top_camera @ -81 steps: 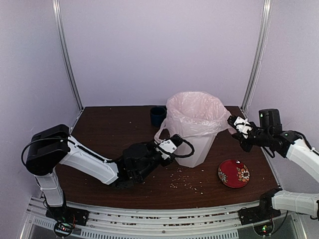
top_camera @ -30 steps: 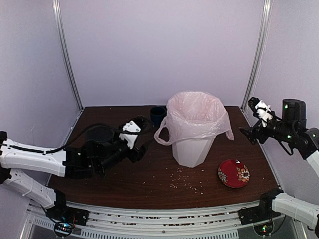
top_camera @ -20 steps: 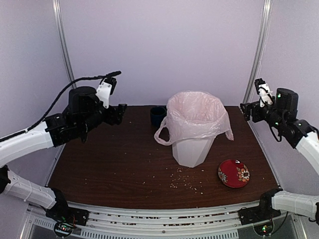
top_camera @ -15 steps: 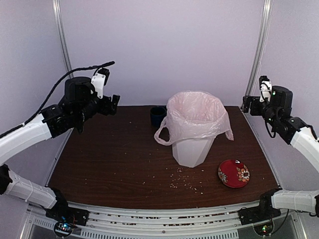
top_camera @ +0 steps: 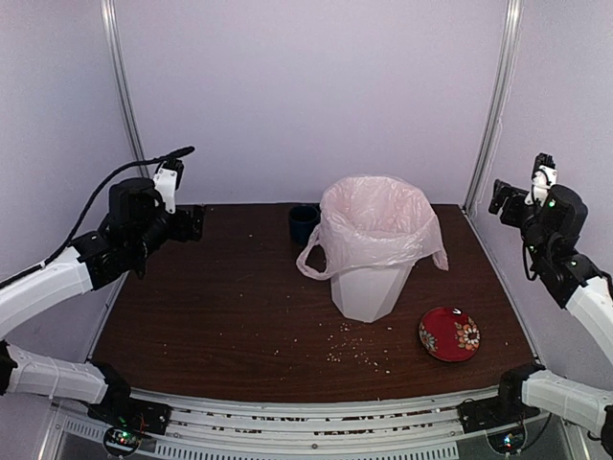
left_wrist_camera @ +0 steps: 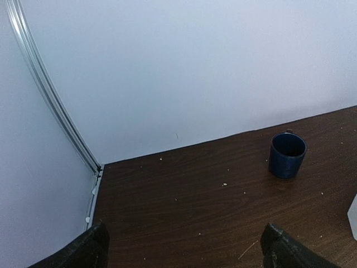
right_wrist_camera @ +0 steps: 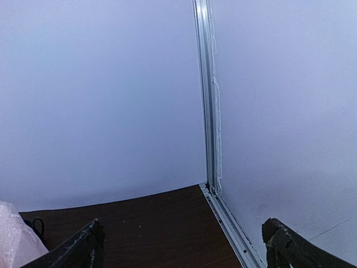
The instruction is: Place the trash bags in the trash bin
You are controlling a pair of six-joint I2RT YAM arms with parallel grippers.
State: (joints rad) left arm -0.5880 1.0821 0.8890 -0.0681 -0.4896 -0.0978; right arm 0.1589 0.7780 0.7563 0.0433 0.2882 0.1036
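Observation:
The trash bin (top_camera: 369, 287), white and faceted, stands in the middle of the table. The pale pink trash bag (top_camera: 375, 222) lines it, its rim folded over the outside and one handle loop (top_camera: 311, 259) hanging on the left. A corner of the bag (right_wrist_camera: 12, 239) shows in the right wrist view. My left gripper (top_camera: 194, 222) hovers open far left of the bin, nothing between its fingers (left_wrist_camera: 83, 254). Near the right wall, raised, my right gripper (top_camera: 502, 195) is open and empty too, its fingers (right_wrist_camera: 82, 247) wide apart.
A small dark blue cup (top_camera: 304, 222) stands just behind the bin on the left, also seen as the cup (left_wrist_camera: 287, 154) in the left wrist view. A red patterned plate (top_camera: 450, 333) lies at front right. Crumbs (top_camera: 359, 355) are scattered before the bin.
Both grippers have let go of the bag and drawn away from the bin, the left up and to the far left, the right up and back to the right wall.

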